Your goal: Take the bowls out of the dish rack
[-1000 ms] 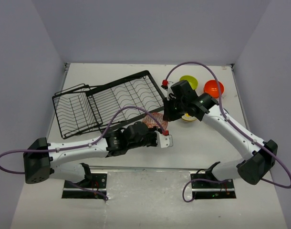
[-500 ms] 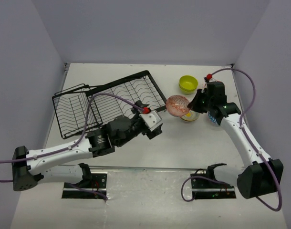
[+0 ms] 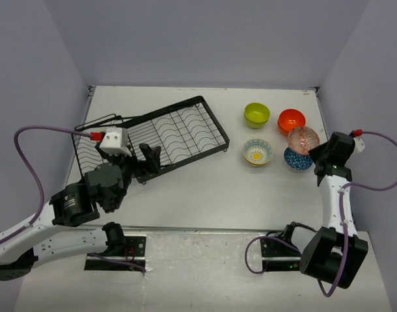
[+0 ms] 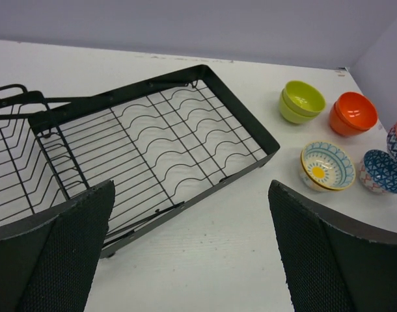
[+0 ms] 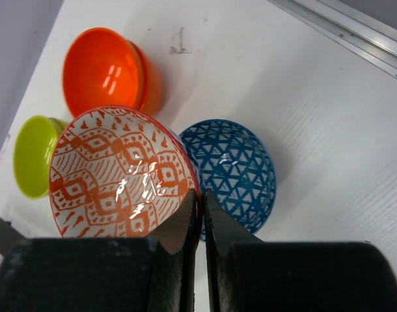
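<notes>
The table [image 3: 205, 188] is walled in on the left, far and right sides. The dish rack [image 3: 161, 133] sits askew on the left half, its smaller basket end close to the left edge. A narrow strip of bare tabletop runs between the rack's right corner and the bowls, and a broad one all along the near side.

Bowls rest in the far right corner: two stacked lime green bowls [image 3: 257, 115] and two stacked orange bowls [image 3: 291, 120] at the back, and a cream bowl with a teal rim [image 3: 258, 152] and a blue-and-white bowl [image 3: 296, 160] in front. They are close together, not far from the right wall [image 3: 371, 97].

The right gripper [image 5: 198, 205] is pinched tight on the rim of the red-and-white patterned bowl [image 5: 120, 170]. It holds this bowl tilted, over the blue-and-white one and just beside the orange ones. I cannot tell whether it touches either.

The left gripper [image 4: 191, 195] is spread wide and holds nothing. It hangs over the rack's near edge, well apart from the bowls.
</notes>
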